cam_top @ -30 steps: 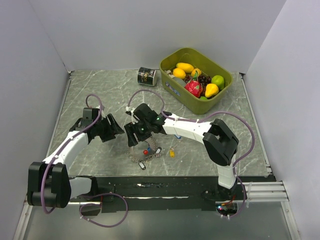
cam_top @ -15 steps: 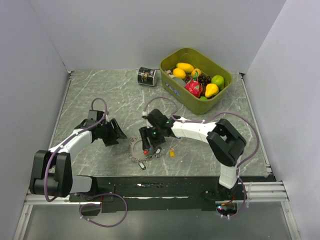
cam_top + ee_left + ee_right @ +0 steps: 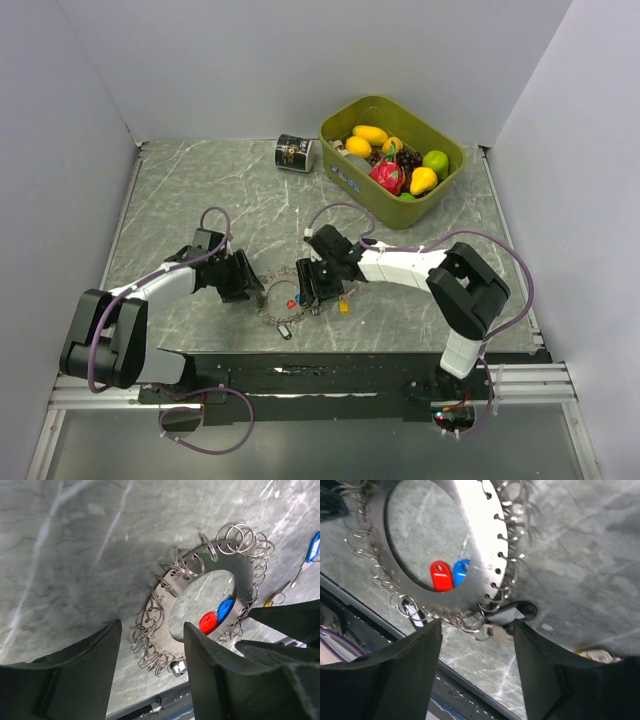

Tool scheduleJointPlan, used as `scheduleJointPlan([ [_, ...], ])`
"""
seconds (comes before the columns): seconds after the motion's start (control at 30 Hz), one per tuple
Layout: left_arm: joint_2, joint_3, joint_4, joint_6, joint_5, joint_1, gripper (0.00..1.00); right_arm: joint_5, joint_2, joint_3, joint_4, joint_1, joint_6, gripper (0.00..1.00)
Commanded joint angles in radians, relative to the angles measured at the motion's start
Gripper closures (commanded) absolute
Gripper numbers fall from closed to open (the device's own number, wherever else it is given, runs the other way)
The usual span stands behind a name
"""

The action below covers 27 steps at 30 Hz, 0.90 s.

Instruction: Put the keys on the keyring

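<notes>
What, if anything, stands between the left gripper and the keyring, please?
Nothing visible does. The left gripper is open, and the near rim of the keyring shows right in the gap between its fingers, with only bare table around it. The red- and blue-tagged keys lie inside the ring's hole, beyond that rim.

- The surface (image 3: 180,200) is bare across its far left and middle, so there is open passage there.
- The green bin (image 3: 350,182) blocks the far right corner, and the black can (image 3: 294,153) lies just beside it on the left.
- Near the front edge, the left gripper (image 3: 255,289) and right gripper (image 3: 302,288), jaws apart, crowd the keyring (image 3: 272,308) from both sides, leaving little room between them.
- A yellow-tagged key (image 3: 344,307) lies just right of the right gripper, with bare surface beyond it.
- Grey walls (image 3: 60,150) close both sides.
</notes>
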Motion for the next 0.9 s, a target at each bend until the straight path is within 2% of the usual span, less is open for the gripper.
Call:
scheduleJointPlan([
  [0.0,0.008,-0.019,0.035,-0.031,-0.022,-0.024,0.43,-0.014,0.024,0.033,0.056,-0.002,0.017,0.43],
  [0.07,0.008,-0.025,0.037,-0.037,-0.027,-0.032,0.45,-0.013,0.037,0.055,0.055,-0.008,0.017,0.45],
  [0.17,0.002,-0.031,0.038,-0.042,-0.032,-0.041,0.46,-0.011,0.057,0.078,0.055,-0.023,0.017,0.60],
  [0.37,-0.003,-0.031,0.030,-0.042,-0.045,-0.052,0.47,-0.005,0.083,0.115,0.049,-0.067,-0.003,0.70],
  [0.53,-0.013,-0.023,0.007,-0.039,-0.068,-0.057,0.45,-0.004,0.091,0.132,0.058,-0.095,-0.022,0.76],
  [0.87,-0.087,-0.011,-0.048,-0.054,-0.121,-0.074,0.42,-0.008,0.109,0.151,0.090,-0.109,-0.026,0.78],
])
